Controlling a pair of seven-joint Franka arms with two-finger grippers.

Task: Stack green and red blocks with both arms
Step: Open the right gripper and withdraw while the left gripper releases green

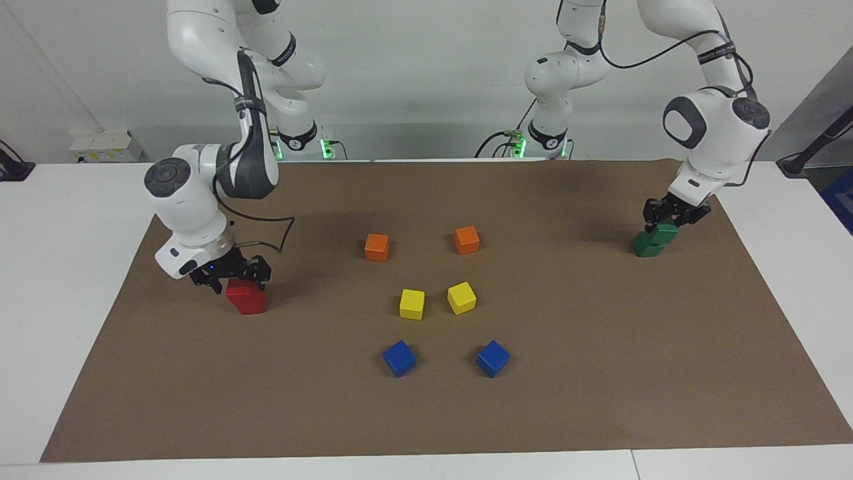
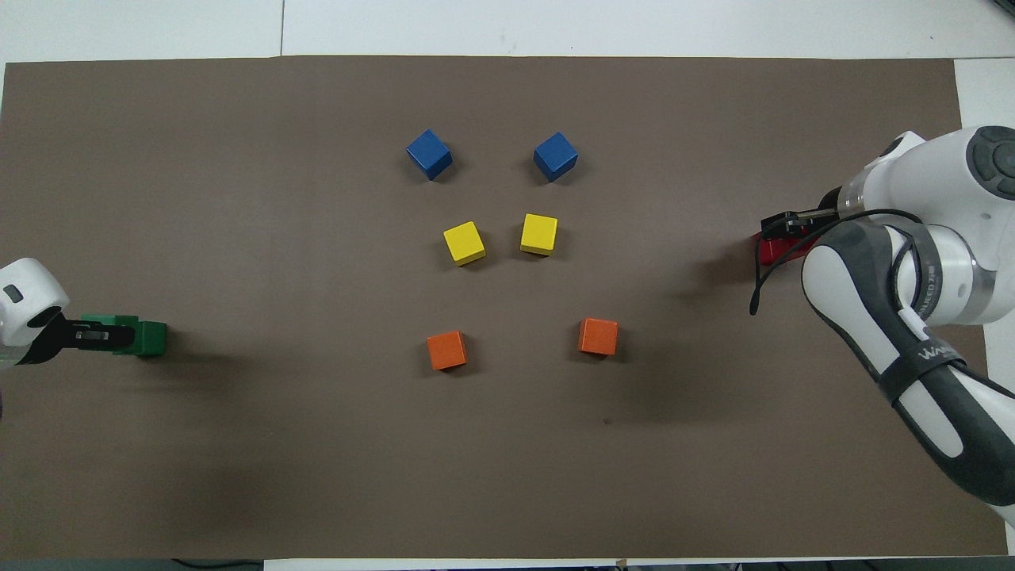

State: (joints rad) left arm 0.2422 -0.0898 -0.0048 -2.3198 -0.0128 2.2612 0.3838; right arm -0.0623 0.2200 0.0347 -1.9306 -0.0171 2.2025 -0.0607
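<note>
Room lies wide around both stacks near the mat's ends: my left gripper clamps the upper green block on the lower, while my right gripper, jaws apart, straddles the red stack, which the overhead view mostly hides.

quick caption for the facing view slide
Right gripper open over red stack; left gripper sets held green block on another.

White table, brown mat, pale wall
</note>
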